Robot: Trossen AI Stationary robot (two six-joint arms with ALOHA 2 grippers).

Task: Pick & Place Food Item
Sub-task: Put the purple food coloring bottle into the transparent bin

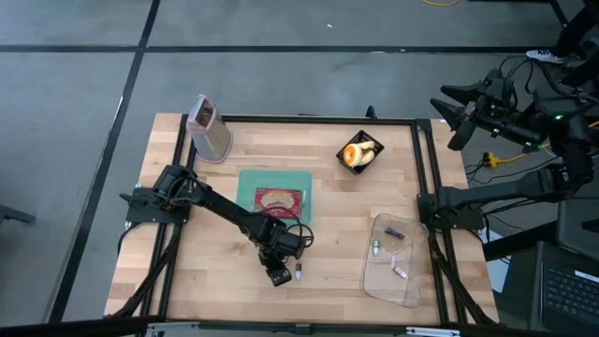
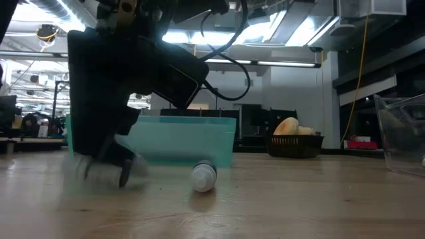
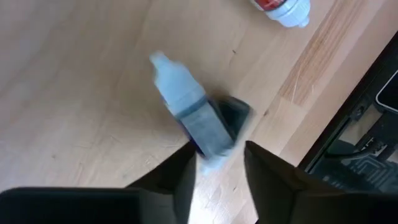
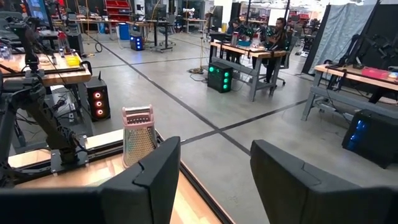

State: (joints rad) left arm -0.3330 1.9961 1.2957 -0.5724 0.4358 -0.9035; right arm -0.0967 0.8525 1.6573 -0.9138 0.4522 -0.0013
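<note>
High view: we see the left gripper point(image 1: 279, 274) lowered near the front edge of the bench point(image 1: 328, 290), just in front of the teal tray point(image 1: 273, 192), while the right gripper point(image 4: 214, 180) waits raised off the right side, fingers spread and empty. A small bottle point(image 1: 299, 272) lies on its side just beside the left gripper. In the left wrist view a second small bottle point(image 3: 186, 109), pale with a dark label, lies blurred just ahead of the left gripper's fingers point(image 3: 264, 168), which stand parted around its base end; we cannot tell whether they are clenched on it. A red-labelled bottle point(image 3: 283, 7) lies nearby. Farther off stand a pink grater point(image 1: 208, 128), a black bowl of bread point(image 1: 360, 152) and a clear container point(image 1: 393, 267). We judge the bottle light, stiff, smooth and prone to roll; the surest hold is across its labelled body, jaws square to its long axis.
</note>
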